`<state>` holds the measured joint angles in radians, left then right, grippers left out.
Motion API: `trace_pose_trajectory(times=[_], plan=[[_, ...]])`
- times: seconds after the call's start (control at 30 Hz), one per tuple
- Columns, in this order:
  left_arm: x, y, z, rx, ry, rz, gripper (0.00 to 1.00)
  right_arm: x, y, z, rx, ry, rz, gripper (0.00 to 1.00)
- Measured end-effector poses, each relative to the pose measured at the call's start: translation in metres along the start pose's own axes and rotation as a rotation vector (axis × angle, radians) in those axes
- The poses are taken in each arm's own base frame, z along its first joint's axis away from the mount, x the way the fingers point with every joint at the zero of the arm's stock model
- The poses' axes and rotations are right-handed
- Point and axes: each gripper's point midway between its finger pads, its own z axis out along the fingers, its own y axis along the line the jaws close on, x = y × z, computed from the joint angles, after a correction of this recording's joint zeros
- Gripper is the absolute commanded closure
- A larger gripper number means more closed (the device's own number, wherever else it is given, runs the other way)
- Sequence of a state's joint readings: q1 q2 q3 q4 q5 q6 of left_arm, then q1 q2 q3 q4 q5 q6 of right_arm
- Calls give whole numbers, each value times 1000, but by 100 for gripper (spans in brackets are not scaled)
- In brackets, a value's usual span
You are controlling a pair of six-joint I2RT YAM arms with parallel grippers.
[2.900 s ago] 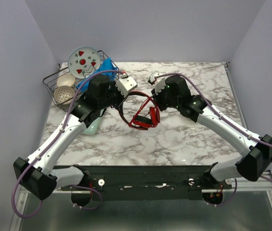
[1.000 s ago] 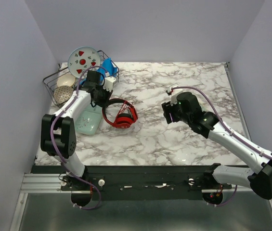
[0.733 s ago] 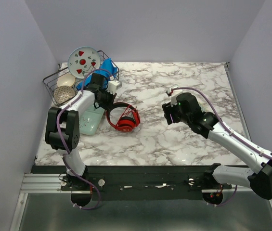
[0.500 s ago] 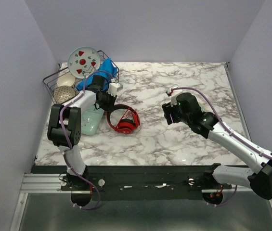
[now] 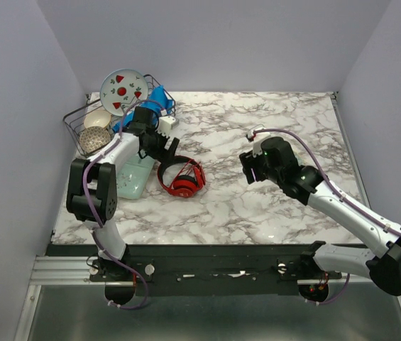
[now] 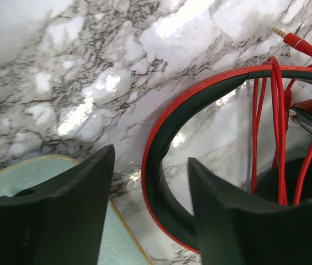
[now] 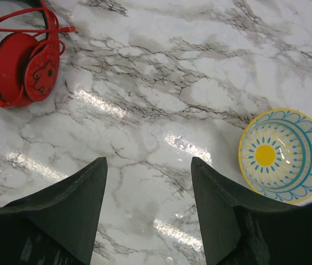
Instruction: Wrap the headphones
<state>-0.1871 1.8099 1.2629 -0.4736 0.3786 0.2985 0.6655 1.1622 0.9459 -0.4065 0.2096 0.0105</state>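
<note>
Headphones (image 5: 184, 177) lie flat on the counter (image 5: 278, 114), directly under the left jaws. These are spread wide and straddle the headband (image 6: 162, 187) without pinching it. The red cable (image 6: 280, 127) is looped across the band, and its plug (image 6: 289, 37) pokes out beyond, so the wrap looks close to finished. The right jaws, also spread and empty, hover well off to the side, leaving room. A dish rack (image 5: 90, 121) stands beyond the left jaws.
</note>
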Motion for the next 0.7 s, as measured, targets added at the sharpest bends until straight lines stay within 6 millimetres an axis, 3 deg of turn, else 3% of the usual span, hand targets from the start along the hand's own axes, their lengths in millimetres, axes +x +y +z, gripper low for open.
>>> trace_pose_trajectory(times=[0.13,0.27,0.33,0.4,0.53,0.7], plan=[[-20,1,-24,-46,-49,1,1,-4,-3,-4,13,-16,3,24],[-43,1,-62,-116,-124,11,1,-8,-9,-9,37,-36,8,18],[-51,0,-81,-150,-159,19,1,-7,-13,-11,51,-39,11,2],[-55,0,-105,-210,-207,30,1,-4,-18,-12,74,-38,17,0],[-39,-2,-144,-329,-279,38,1,4,-32,-14,129,-31,41,0],[6,14,-166,-479,-283,-11,1,13,-60,-25,235,-49,109,0]])
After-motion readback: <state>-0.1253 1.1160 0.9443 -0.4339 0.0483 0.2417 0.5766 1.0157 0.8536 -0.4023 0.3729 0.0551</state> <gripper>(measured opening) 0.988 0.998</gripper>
